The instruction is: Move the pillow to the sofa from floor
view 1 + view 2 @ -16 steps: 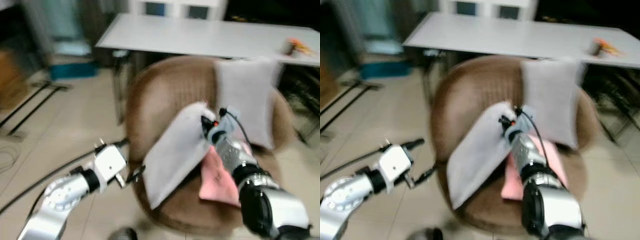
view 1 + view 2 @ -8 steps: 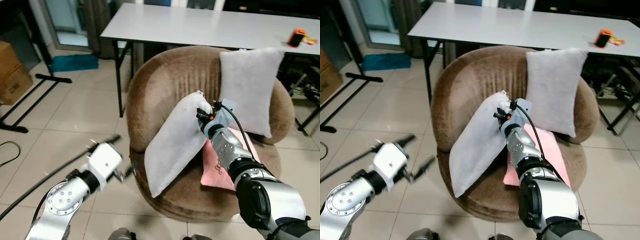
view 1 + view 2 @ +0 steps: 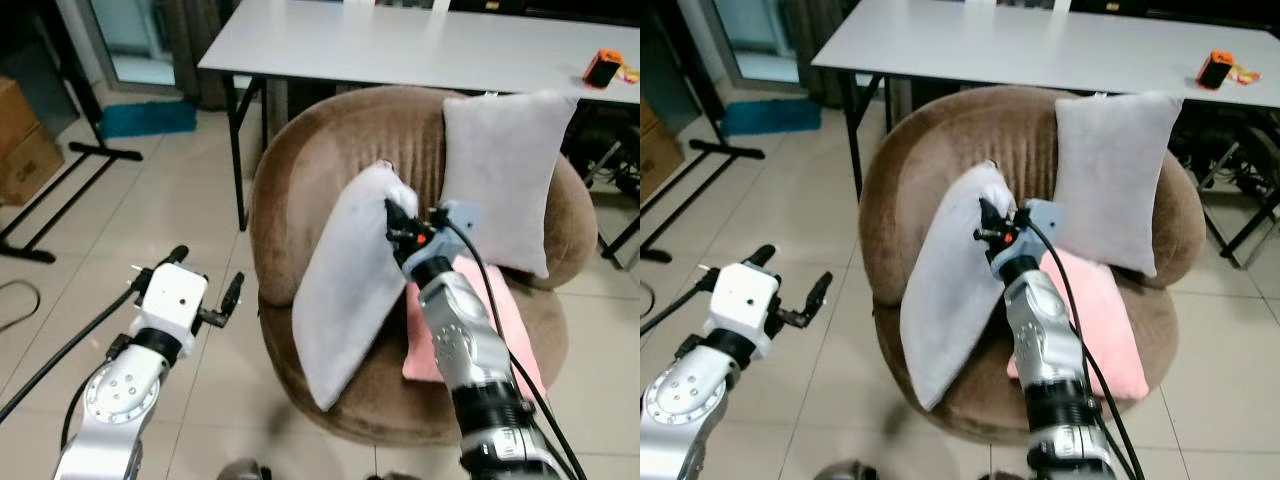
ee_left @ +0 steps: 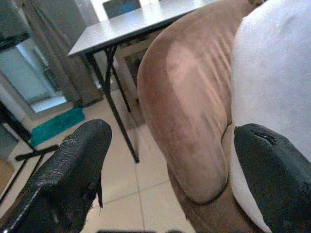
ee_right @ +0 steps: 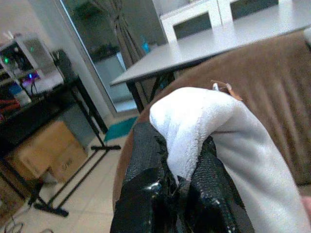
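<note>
Right wrist view: right gripper [image 5: 177, 187] pinches soft grey pillow [image 3: 350, 280] by its top corner, pillow leaning on round brown ribbed velvet sofa [image 3: 310, 180]. Left gripper [image 3: 205, 290] fingers spread, beside sofa.

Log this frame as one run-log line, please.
stage: placing | right gripper: shut on grey pillow corner, pillow leaning on brown round sofa | left gripper: open, free, beside sofa

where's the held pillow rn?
In the eye views the pillow leans on the brown sofa's left seat edge, its top corner pinched by the right gripper, beside the pink cushion.
</note>
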{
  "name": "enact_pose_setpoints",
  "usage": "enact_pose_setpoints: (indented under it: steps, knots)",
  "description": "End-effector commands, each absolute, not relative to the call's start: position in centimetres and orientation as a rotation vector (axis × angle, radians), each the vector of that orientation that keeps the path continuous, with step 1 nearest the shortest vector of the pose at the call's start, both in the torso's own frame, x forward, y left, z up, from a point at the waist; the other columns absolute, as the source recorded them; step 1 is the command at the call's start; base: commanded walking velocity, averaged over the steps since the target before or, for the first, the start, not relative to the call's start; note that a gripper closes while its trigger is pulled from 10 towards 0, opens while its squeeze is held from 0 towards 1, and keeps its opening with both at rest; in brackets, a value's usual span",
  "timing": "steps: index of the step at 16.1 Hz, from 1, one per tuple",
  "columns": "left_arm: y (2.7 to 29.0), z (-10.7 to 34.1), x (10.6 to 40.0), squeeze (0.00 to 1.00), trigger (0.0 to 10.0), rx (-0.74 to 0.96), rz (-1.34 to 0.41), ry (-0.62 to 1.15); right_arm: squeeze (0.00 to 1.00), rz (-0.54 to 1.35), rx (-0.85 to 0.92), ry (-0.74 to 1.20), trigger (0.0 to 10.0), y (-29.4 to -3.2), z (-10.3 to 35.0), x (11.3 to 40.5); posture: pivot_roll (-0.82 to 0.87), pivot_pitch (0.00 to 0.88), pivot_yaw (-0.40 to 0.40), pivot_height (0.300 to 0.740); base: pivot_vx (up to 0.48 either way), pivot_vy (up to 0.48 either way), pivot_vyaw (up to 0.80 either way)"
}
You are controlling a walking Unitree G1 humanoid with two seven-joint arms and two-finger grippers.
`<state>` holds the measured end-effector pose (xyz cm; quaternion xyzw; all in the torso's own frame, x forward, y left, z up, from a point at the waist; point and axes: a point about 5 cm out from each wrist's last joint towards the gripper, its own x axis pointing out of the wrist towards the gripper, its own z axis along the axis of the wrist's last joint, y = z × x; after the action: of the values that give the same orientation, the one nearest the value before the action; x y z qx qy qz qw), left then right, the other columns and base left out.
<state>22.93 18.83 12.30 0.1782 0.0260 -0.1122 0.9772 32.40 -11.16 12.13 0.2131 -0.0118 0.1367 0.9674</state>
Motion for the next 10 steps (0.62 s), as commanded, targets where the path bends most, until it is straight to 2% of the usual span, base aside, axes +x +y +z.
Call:
enact_pose_setpoints:
  steps: [1,4,10]
  knots:
    - [18.2,12.8,23.2,0.00,10.0,0.367,-0.251,0.027,0.00,0.285,0.424,-0.077,10.0,-11.0,13.5,32.4,0.05,0.006,-0.001,0.740,0.300,0.000,-0.80]
    - [18.1,12.9,23.5,0.00,10.0,0.384,-0.275,0.026,0.00,0.307,0.414,-0.060,10.0,-10.2,13.9,31.8,0.06,0.001,0.009,0.740,0.303,0.000,-0.80]
    - [18.3,12.9,23.1,0.00,10.0,0.414,-0.292,0.035,0.00,0.428,0.388,-0.062,10.0,-8.3,15.3,32.1,0.08,0.000,-0.001,0.740,0.301,0.000,0.00]
